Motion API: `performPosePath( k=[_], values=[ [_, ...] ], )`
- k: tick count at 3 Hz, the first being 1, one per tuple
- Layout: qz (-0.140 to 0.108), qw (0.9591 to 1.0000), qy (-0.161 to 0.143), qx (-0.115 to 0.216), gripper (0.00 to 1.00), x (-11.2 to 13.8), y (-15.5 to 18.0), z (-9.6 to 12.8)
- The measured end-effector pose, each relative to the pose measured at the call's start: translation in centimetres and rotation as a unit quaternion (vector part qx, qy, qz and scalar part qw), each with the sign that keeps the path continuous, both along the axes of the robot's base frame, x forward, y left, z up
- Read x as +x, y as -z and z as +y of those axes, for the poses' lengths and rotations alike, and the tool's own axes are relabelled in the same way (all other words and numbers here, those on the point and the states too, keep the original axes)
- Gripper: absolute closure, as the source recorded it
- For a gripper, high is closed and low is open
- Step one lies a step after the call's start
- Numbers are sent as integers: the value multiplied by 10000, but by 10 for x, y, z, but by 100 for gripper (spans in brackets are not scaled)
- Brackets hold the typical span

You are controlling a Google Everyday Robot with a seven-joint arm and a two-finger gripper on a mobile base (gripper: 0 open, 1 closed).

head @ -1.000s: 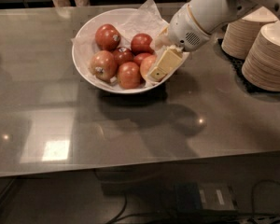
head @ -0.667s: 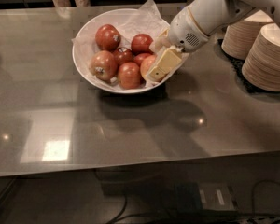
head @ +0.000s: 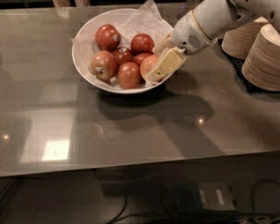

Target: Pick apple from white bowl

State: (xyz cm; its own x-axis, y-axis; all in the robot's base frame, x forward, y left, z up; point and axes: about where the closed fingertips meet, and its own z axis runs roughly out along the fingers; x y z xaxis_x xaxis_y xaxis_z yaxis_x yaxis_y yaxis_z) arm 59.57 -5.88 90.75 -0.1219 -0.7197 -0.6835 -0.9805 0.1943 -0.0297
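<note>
Though down in bowl [head: 78, 63] with apple [head: 147, 65] touching claw [head: 158, 70], cannot tell whether gripped; not yet lifted out.

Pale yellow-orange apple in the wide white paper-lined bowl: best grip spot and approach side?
Grip the pale yellow-orange apple across its round middle, coming down over the right-hand rim of the wide white bowl, as the camera sees it. Darker red apples crowd its left, while its right side is free. The gripper sits there, against that apple.
</note>
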Motion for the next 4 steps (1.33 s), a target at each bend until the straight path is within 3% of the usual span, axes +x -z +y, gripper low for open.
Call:
performPosePath(
  k=[2,4],
  values=[
    [333,9994,101,-44,33,2,18,1],
    [498,9987,90,-100,63,2,27,4]
  ],
)
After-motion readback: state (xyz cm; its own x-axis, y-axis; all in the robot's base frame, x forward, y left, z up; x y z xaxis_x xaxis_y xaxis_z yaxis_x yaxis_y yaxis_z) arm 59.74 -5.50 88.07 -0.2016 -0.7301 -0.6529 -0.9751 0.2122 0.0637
